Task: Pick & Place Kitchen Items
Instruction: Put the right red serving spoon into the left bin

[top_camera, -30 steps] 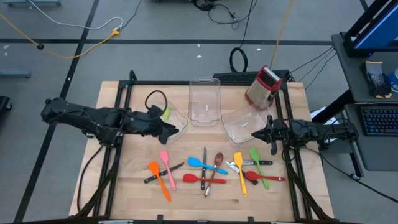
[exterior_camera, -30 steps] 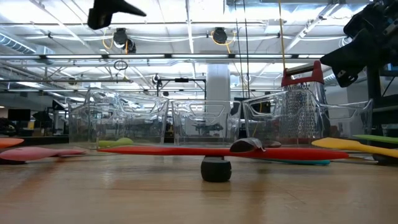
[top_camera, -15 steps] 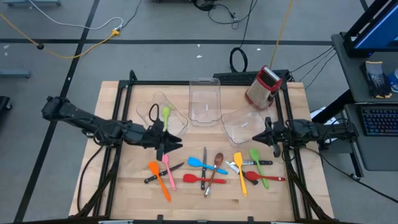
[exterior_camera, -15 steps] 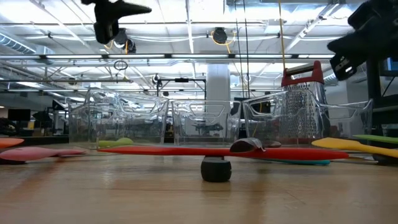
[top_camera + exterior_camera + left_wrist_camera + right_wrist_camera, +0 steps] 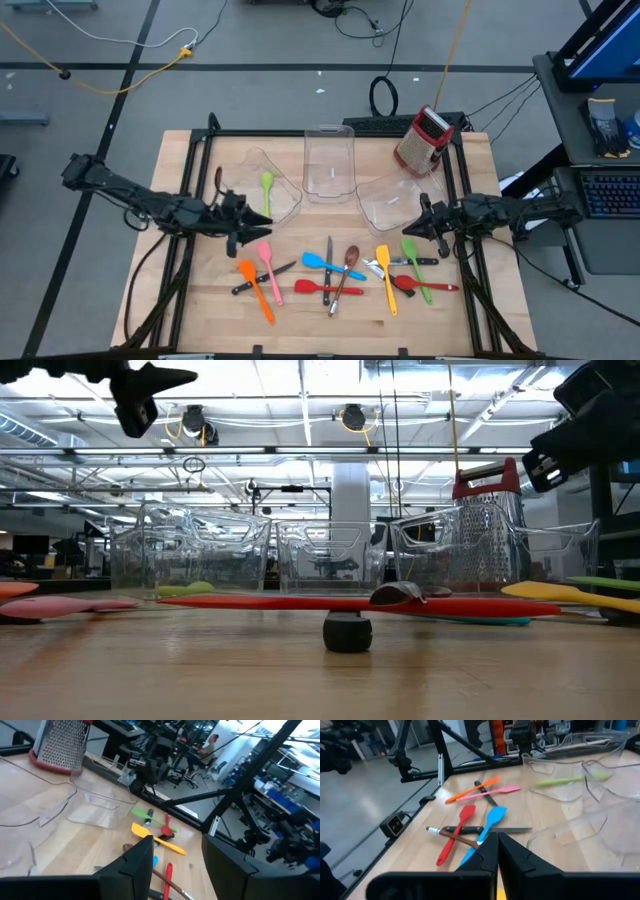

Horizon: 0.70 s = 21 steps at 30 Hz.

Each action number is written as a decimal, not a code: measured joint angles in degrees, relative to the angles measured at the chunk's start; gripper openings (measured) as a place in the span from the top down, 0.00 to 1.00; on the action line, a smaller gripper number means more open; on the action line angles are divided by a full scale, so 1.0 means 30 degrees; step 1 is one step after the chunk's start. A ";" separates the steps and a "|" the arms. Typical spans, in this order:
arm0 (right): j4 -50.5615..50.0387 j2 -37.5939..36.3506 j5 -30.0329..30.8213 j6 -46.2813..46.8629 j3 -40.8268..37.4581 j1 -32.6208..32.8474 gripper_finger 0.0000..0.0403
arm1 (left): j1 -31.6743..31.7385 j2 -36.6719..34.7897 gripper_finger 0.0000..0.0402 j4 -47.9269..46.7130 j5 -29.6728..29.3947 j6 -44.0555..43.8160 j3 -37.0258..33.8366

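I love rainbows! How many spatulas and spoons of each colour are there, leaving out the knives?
Green utensils: 2
Red utensils: 2
Pink utensil: 1
Orange utensil: 1
Blue utensil: 1
Yellow utensil: 1
Brown utensil: 1
Total: 9

The pale, matt wooden surface (image 5: 200, 300) is showing fine grain. Three clear, glossy plastic bins (image 5: 329, 160) are catching reflections. The red-topped box grater (image 5: 421, 140) is showing perforated, dull metal. The coloured spatulas (image 5: 385, 275) are looking smooth and matt, probably silicone.
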 joint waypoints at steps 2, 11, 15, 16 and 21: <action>0.0999 0.0567 -0.0002 -0.0006 0.0007 0.0002 1.00 | -0.0184 -0.0781 0.57 -0.0022 0.0009 0.0372 -0.0549; 0.1760 0.3286 0.0036 -0.0596 0.2192 0.0004 1.00 | -0.0411 -0.4286 0.57 -0.0029 0.0368 0.2215 -0.2709; 0.0386 0.4847 0.0008 -0.0661 0.3775 0.0014 1.00 | -0.0417 -0.5773 0.57 -0.0038 0.1029 0.2795 -0.3611; -0.0192 0.5265 -0.0006 -0.0664 0.4183 0.0032 1.00 | -0.0417 -0.6069 0.57 -0.0044 0.1035 0.2917 -0.3828; -0.3520 0.7244 -0.0497 -0.0653 0.6248 0.1053 1.00 | -0.0414 -0.7365 0.57 -0.0054 0.1049 0.3091 -0.4893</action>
